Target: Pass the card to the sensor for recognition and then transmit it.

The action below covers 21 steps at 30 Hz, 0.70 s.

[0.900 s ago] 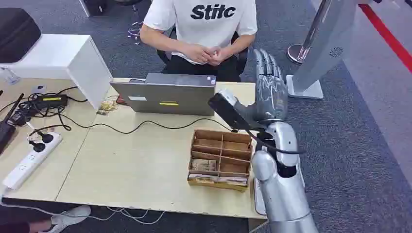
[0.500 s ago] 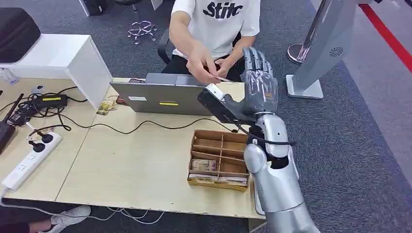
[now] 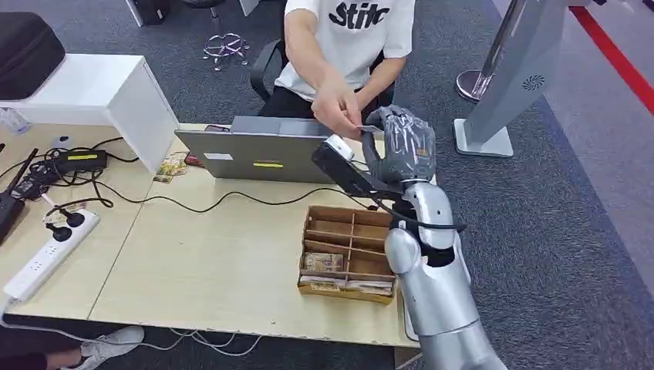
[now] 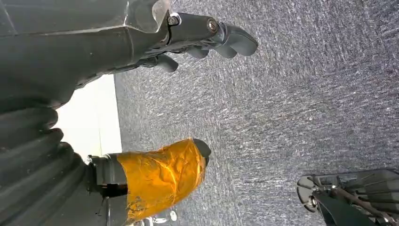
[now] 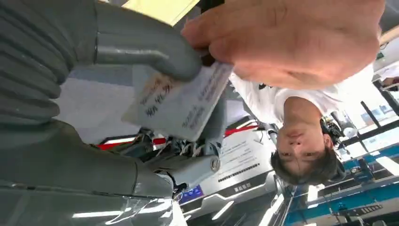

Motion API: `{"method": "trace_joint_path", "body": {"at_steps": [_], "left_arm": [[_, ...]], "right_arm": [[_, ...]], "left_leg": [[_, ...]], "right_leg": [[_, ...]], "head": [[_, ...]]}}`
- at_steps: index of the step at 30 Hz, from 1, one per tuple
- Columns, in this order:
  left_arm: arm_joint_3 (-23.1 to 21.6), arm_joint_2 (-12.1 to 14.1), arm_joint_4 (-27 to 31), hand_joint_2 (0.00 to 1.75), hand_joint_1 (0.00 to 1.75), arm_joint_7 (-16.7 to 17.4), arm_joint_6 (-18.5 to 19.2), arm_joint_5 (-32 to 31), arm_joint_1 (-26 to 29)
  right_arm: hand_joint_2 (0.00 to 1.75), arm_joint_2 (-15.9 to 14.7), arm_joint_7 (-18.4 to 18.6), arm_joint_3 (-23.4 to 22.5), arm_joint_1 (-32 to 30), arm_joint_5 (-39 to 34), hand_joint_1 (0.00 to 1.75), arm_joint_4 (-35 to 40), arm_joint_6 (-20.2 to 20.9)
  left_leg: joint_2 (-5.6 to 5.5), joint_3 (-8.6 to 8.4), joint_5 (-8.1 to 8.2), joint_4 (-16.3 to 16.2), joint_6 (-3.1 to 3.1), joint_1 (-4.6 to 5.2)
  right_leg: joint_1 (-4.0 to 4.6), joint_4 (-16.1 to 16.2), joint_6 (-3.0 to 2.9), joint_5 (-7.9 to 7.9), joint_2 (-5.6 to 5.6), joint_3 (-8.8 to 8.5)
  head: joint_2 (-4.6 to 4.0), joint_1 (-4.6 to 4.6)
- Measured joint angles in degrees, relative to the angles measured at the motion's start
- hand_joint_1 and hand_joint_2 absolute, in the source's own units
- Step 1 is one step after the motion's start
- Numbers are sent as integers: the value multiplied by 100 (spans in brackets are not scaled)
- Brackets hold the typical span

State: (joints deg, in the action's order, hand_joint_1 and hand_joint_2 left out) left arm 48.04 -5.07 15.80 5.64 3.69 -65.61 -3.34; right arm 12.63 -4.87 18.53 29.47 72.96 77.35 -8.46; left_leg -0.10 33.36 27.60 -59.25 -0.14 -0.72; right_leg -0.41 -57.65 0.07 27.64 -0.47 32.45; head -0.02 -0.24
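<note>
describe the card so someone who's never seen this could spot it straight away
Start at the grey laptop on the wooden table and look past its right end, where the robot's right hand meets the seated person's hand. The card sits between them, under the robot's thumb. It is the small, pale, flat rectangle with printed text.

You see one card (image 5: 181, 101) pinched between one robot hand (image 3: 401, 146) and one person's hand (image 3: 337, 106), one laptop (image 3: 262, 150), one wooden tray (image 3: 351, 250), one power strip (image 3: 48, 254) and one white box (image 3: 108, 96) on one table (image 3: 208, 262).
</note>
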Motion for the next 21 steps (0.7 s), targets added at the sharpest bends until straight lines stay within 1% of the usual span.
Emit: {"method": "trace_joint_path", "body": {"at_steps": [3, 5, 9, 14, 16, 18, 21], "left_arm": [[17, 0, 0, 175, 0, -2, -11, -17, -1], [61, 0, 0, 175, 0, 0, -17, -11, -3], [155, -2, 0, 175, 0, 0, -31, 61, 5], [354, -9, 0, 175, 0, -2, -138, 227, 16], [446, -15, 0, 175, 0, -2, -157, 265, 12], [555, -26, 0, 175, 0, -2, -175, 289, 18], [699, -42, 0, 175, 0, -2, -223, 304, 26]], "right_arm": [[175, 0, -98, -81, -21, -205, 175, 6, 11], [175, 0, -254, -173, -115, -440, 175, 66, -31], [175, -15, -505, -332, -524, -623, 175, 414, -208], [175, -123, -798, -470, -1228, -962, 175, 1120, -485], [175, -164, -949, -586, -1595, -1404, 175, 1452, -490], [175, -188, -1203, -812, -2059, -2105, 175, 1806, -435], [175, -197, -1521, -1219, -2642, -2543, 175, 2124, -302]], "left_leg": [[1, -1, 0, -1, 0, 0], [-2, -1, 0, -2, 0, 0], [-4, 1, 1, -2, 0, 0], [-5, 5, 2, -1, 0, 0], [-5, 3, 5, -1, -1, 0], [-9, 6, 7, -1, 0, 0], [-6, 8, 11, -1, 2, 0]], "right_leg": [[0, 1, 0, 0, 2, 0], [0, 2, 0, 0, -1, 1], [0, 2, 0, 1, 1, 4], [0, 4, 2, 3, -1, 8], [0, 6, 3, 3, 0, 9], [0, 7, 3, 4, -5, 7], [0, 7, 3, 4, -2, 9]], "head": [[0, 0], [0, 0], [0, 0], [0, 0], [0, 0], [0, 0], [0, -2]]}}
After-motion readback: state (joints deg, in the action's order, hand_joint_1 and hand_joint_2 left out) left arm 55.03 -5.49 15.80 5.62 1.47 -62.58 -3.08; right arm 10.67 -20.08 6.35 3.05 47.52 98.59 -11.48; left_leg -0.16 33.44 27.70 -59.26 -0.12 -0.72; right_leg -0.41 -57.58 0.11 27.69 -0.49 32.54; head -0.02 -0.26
